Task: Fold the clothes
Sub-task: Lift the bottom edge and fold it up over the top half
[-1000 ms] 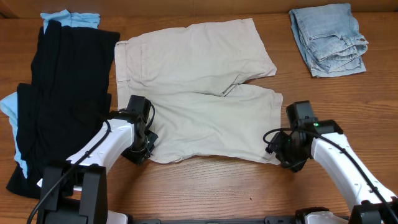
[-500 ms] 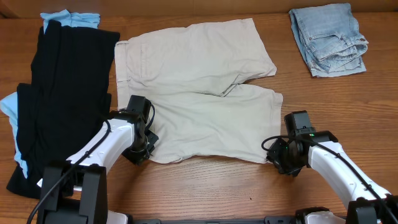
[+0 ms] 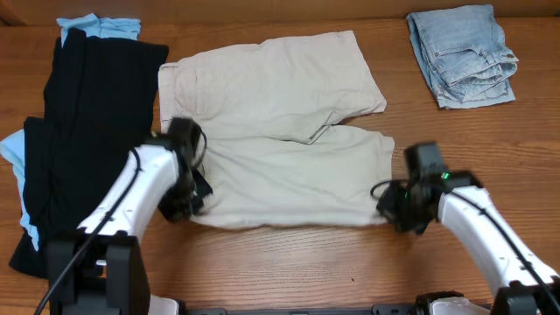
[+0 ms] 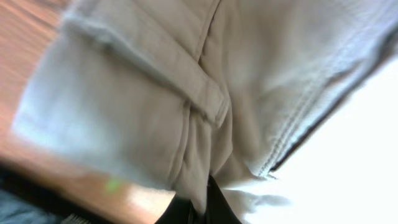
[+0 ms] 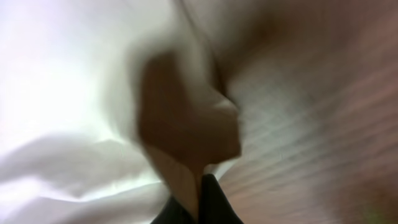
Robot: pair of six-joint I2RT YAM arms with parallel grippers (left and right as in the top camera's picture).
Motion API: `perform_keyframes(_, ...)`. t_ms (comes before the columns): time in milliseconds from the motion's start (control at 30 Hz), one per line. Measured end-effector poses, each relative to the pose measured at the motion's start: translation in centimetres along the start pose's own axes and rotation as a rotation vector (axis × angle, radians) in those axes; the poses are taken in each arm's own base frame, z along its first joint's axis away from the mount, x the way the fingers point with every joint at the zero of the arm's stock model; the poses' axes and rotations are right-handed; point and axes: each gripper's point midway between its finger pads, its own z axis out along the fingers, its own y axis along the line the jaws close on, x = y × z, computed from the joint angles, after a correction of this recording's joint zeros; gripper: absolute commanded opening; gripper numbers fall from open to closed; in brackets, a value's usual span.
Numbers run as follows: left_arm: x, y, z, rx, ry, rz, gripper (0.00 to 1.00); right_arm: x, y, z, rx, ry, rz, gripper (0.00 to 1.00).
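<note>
The beige shorts (image 3: pixel 280 105) lie spread out in the middle of the table, waistband to the left and legs to the right. My left gripper (image 3: pixel 187 203) is shut on the near waistband corner; in the left wrist view the cloth (image 4: pixel 155 106) with a belt loop runs into the pinched jaws (image 4: pixel 200 210). My right gripper (image 3: pixel 390 206) is shut on the near leg's hem corner. The right wrist view shows a fold of that fabric (image 5: pixel 186 124) clamped between the dark fingers (image 5: pixel 200 200). The near edge of the shorts is pulled taut between the two grippers.
A long black garment (image 3: pixel 87 131) lies at the left over light-blue cloth (image 3: pixel 98 24). Folded pale denim (image 3: pixel 464 54) sits at the back right. Bare wooden table (image 3: pixel 289 262) runs along the front.
The right gripper has closed on the hem corner. The left gripper has risen, and the near waistband corner of the shorts has moved with it.
</note>
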Motion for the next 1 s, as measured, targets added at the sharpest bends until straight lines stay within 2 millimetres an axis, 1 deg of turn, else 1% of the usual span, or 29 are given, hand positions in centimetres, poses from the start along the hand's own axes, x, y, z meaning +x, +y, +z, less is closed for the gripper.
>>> perform_keyframes(133,-1.5,-0.2,-5.9,0.012,-0.053,0.033,0.04,-3.7,3.9,-5.8,-0.096,-0.110,-0.063,0.04)
perform_keyframes(167,-1.7,-0.2,-7.5,0.022,-0.067,0.040,0.04,-4.8,5.1,-8.1,-0.130,-0.149,-0.085,0.04)
perform_keyframes(200,-1.9,-0.3,-8.8,0.033,-0.083,0.047,0.04,-5.1,5.3,-8.6,-0.139,-0.159,-0.091,0.04)
perform_keyframes(267,-2.0,-0.2,-11.5,0.050,-0.103,0.057,0.04,-5.9,6.3,-11.6,-0.173,-0.193,-0.116,0.04)
perform_keyframes(333,-1.9,0.0,-14.1,0.075,-0.127,0.063,0.04,-6.3,6.8,-14.0,-0.198,-0.215,-0.133,0.04)
perform_keyframes(400,-1.9,-0.2,-16.2,0.114,-0.159,0.084,0.04,-6.5,7.1,-16.3,-0.220,-0.235,-0.151,0.04)
perform_keyframes(500,-1.9,-1.0,-18.5,0.199,-0.199,0.137,0.04,-6.3,6.6,-18.8,-0.215,-0.248,-0.161,0.04)
perform_keyframes(567,-1.3,-1.3,-19.3,0.237,-0.207,0.170,0.04,-5.9,6.0,-20.1,-0.204,-0.249,-0.172,0.04)
perform_keyframes(633,-0.5,-1.3,-20.0,0.261,-0.220,0.204,0.04,-5.5,5.5,-21.0,-0.187,-0.249,-0.184,0.04)
perform_keyframes(733,0.5,-1.1,-20.9,0.288,-0.252,0.246,0.04,-4.6,4.6,-21.5,-0.162,-0.244,-0.196,0.04)
perform_keyframes(800,1.5,-0.8,-21.9,0.313,-0.285,0.278,0.04,-3.9,3.9,-21.8,-0.140,-0.244,-0.201,0.04)
perform_keyframes(900,2.3,-0.5,-22.6,0.334,-0.312,0.300,0.04,-3.7,3.5,-22.2,-0.129,-0.262,-0.207,0.04)
perform_keyframes(1000,2.7,-0.3,-23.0,0.344,-0.327,0.304,0.04,-4.3,3.8,-22.5,-0.138,-0.295,-0.216,0.04)
